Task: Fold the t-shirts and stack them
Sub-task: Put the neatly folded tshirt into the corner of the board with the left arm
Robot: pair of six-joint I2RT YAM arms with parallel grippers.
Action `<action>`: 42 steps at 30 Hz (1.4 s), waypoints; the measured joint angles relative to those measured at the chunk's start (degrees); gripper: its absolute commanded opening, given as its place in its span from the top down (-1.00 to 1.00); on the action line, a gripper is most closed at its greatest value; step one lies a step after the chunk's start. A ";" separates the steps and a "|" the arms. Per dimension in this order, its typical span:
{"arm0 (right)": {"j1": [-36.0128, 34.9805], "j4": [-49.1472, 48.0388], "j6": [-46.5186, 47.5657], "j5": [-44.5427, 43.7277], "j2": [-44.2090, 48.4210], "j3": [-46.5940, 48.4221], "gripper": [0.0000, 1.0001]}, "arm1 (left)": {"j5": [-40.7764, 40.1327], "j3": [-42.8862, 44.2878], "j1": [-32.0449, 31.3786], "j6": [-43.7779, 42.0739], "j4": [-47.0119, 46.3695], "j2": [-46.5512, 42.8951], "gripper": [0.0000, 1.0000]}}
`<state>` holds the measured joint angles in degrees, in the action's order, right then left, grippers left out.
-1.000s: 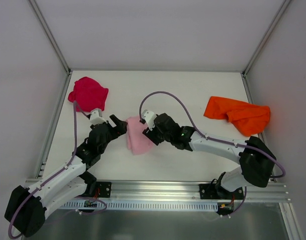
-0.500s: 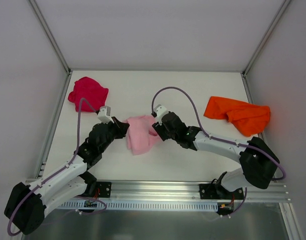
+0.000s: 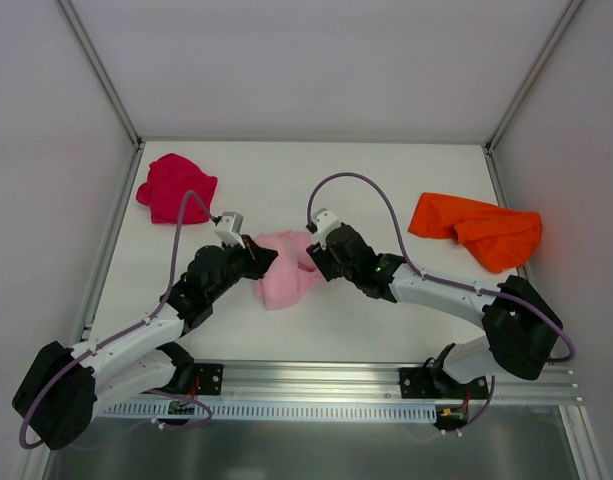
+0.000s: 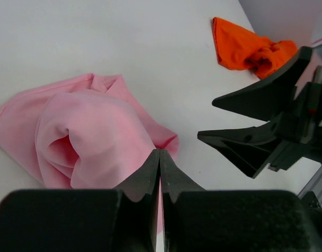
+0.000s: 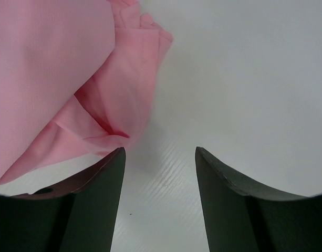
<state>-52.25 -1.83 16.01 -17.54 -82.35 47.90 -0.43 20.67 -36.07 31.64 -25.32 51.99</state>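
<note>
The light pink t-shirt [image 3: 286, 278] lies bunched at the table's middle, between the two arms. My left gripper [image 3: 263, 259] is shut on nothing, above the shirt; in the left wrist view a sliver of pink cloth [image 4: 92, 136] below shows between the closed fingers [image 4: 159, 153]. My right gripper [image 3: 313, 264] stands open at the shirt's right edge, with only bare table between its fingers [image 5: 159, 151], and the pink folds [image 5: 55, 68] lie just left of them. The red t-shirt [image 3: 174, 187] sits crumpled at the back left. The orange t-shirt [image 3: 481, 228] lies at the back right.
White walls and metal posts close in the white table [image 3: 386, 180] on three sides. An aluminium rail [image 3: 316, 378] carrying both arm bases runs along the near edge. The open right fingers [image 4: 206, 119] show close by in the left wrist view.
My left gripper has shut on nothing above the pink t-shirt and moved right. The right gripper shifted right and stayed open.
</note>
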 measured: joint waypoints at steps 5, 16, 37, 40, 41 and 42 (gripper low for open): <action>0.00 -0.15 -0.37 1.11 0.70 -0.42 -0.19 | 0.00 0.02 0.00 0.26 -3.04 10.78 1.00; -0.04 0.11 -0.90 7.37 6.67 -1.86 -0.19 | -4.90 6.54 0.00 4.33 -0.35 28.65 1.00; -0.83 2.60 -0.85 23.12 -2.34 1.51 0.98 | -22.75 8.79 -0.35 14.27 9.60 28.48 1.00; -0.72 2.58 -0.52 28.20 -7.72 4.59 0.98 | -22.69 8.17 -0.33 14.27 8.55 28.33 1.00; -0.59 2.51 -0.42 29.73 -9.81 6.05 0.98 | -22.67 7.82 -0.33 14.27 8.17 28.09 1.00; -0.42 2.49 -0.22 31.06 -11.89 7.52 0.98 | -22.67 7.48 -0.33 14.27 8.02 27.69 1.00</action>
<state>-52.66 0.67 15.79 13.52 -94.24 55.42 -23.09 28.14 -36.40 45.91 -17.30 79.68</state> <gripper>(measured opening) 0.017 0.006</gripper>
